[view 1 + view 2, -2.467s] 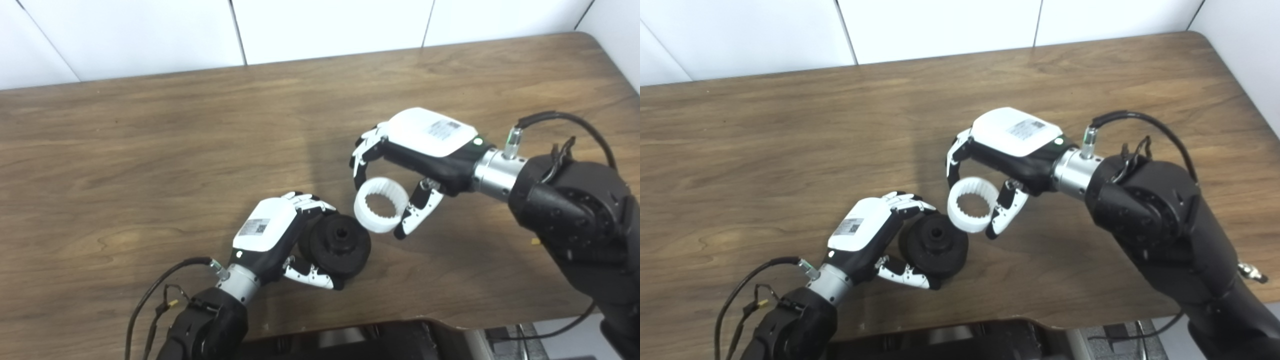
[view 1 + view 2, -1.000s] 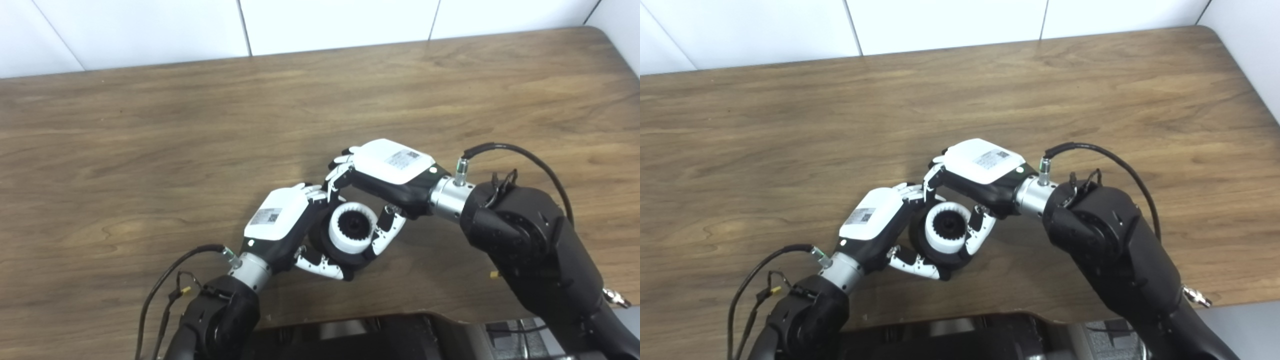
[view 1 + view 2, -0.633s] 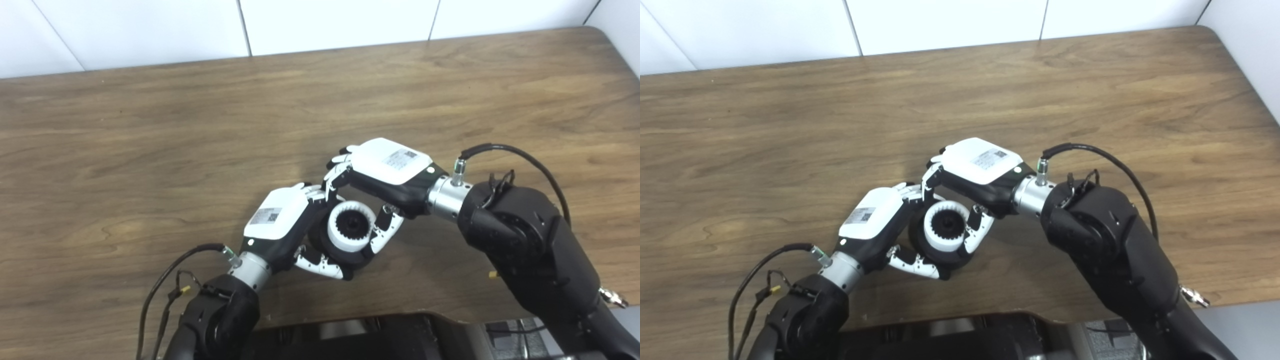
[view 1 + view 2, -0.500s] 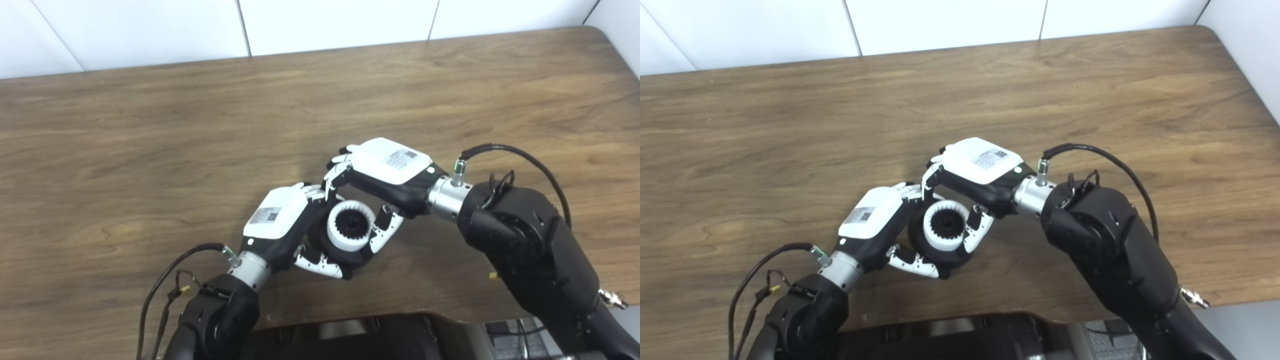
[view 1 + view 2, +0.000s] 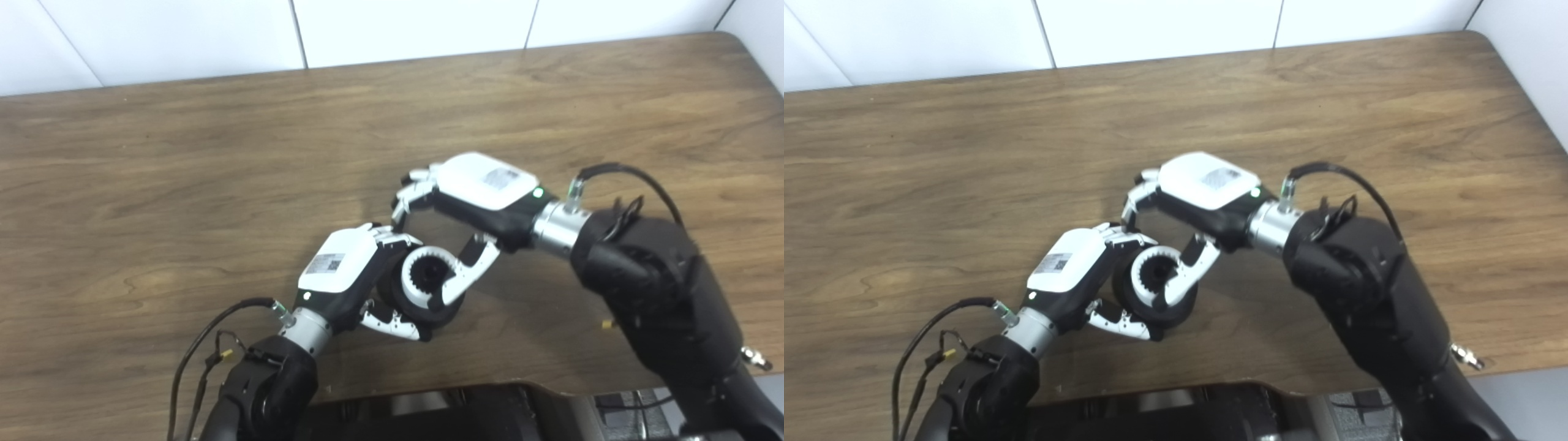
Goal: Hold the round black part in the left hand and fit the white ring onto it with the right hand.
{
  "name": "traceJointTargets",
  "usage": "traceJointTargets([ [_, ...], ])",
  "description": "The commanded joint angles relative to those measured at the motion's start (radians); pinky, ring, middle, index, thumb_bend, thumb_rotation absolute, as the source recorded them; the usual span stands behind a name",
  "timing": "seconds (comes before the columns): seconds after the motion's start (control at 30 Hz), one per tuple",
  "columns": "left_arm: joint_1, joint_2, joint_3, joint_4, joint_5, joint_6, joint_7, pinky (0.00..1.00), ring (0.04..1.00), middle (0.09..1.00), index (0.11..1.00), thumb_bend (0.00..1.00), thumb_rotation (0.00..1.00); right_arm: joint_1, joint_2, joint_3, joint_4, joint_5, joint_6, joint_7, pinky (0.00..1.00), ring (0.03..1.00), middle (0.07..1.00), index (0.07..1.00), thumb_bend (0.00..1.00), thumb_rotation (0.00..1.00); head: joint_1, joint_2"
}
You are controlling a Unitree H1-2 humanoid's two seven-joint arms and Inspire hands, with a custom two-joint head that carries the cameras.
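near the front edge of the wooden table (image 5: pixel 184 153), your left hand (image 5: pixel 343 275) is reaching in from the lower left, palm turned toward the centre, with its fingers and thumb curling around the round black part (image 5: pixel 429 309) and gripping it just above the tabletop. the white toothed ring (image 5: pixel 422 278) is sitting on the upturned face of that black part, its inner teeth surrounding the dark hub. your right hand (image 5: pixel 474 196) is coming in from the right, forearm angling down from the lower right corner, and is hanging above and behind the ring, back of the hand facing up. its fingers (image 5: pixel 411 191) are curling together and arching clear of the ring, holding nothing. its thumb (image 5: pixel 467 275) is stretching down and left, the tip lying across the ring's near-right rim; you cannot tell from either view whether it is pressing or only overlapping.
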Motion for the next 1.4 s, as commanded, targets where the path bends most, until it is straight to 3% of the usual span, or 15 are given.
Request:
traceJointTargets([
  [0.0,-0.018,-0.002,-0.006,0.005,0.000,-0.013,0.003,0.93,0.861,0.767,0.480,0.52,0.06,-0.055,0.002,-0.020,-0.039,0.011,0.028,0.012,0.95,0.936,0.838,0.674,1.00,0.45,-0.001,0.000],
  [0.23,-0.015,0.000,-0.005,0.011,-0.001,-0.017,0.015,0.93,0.860,0.765,0.480,0.52,0.06,-0.130,-0.016,-0.062,-0.087,0.033,0.114,0.074,0.94,0.931,0.838,0.670,1.00,0.42,0.003,-0.003],
  [0.57,-0.018,0.005,-0.005,0.009,0.024,-0.005,0.007,0.92,0.844,0.755,0.481,0.52,0.06,-0.148,-0.033,-0.079,-0.090,0.057,0.147,0.065,0.93,0.935,0.828,0.664,1.00,0.42,0.007,-0.006],
  [0.7,-0.026,0.006,-0.004,-0.004,0.055,0.022,-0.028,0.92,0.850,0.763,0.486,0.52,0.07,-0.142,-0.038,-0.080,-0.084,0.062,0.145,0.054,0.93,0.934,0.825,0.661,1.00,0.42,0.007,-0.007],
  [0.73,-0.033,0.012,-0.010,-0.010,0.083,0.030,-0.052,0.92,0.855,0.777,0.563,0.70,0.18,-0.140,-0.039,-0.081,-0.084,0.062,0.144,0.051,0.93,0.933,0.825,0.660,1.00,0.42,0.007,-0.007],
  [0.77,-0.037,0.015,-0.013,-0.015,0.103,0.036,-0.069,0.91,0.862,0.799,0.653,0.80,0.26,-0.138,-0.040,-0.081,-0.084,0.061,0.144,0.050,0.93,0.932,0.824,0.660,1.00,0.42,0.006,-0.006],
  [0.87,-0.055,0.027,-0.028,-0.033,0.173,0.060,-0.163,0.93,0.902,0.869,0.863,0.95,0.40,-0.133,-0.041,-0.079,-0.083,0.051,0.143,0.049,0.93,0.933,0.823,0.658,1.00,0.39,0.009,-0.008],
  [1.03,-0.060,0.023,-0.022,-0.043,0.200,0.076,-0.225,0.92,0.945,0.929,0.975,1.00,0.42,-0.123,-0.041,-0.076,-0.078,0.042,0.141,0.046,0.93,0.935,0.822,0.661,1.00,0.40,0.007,-0.008],
  [1.37,-0.071,0.007,0.004,-0.066,0.205,0.094,-0.283,0.94,0.959,0.950,0.999,1.00,0.44,-0.110,-0.042,-0.084,-0.060,0.051,0.138,0.022,0.94,0.935,0.821,0.660,1.00,0.43,0.011,-0.011],
])
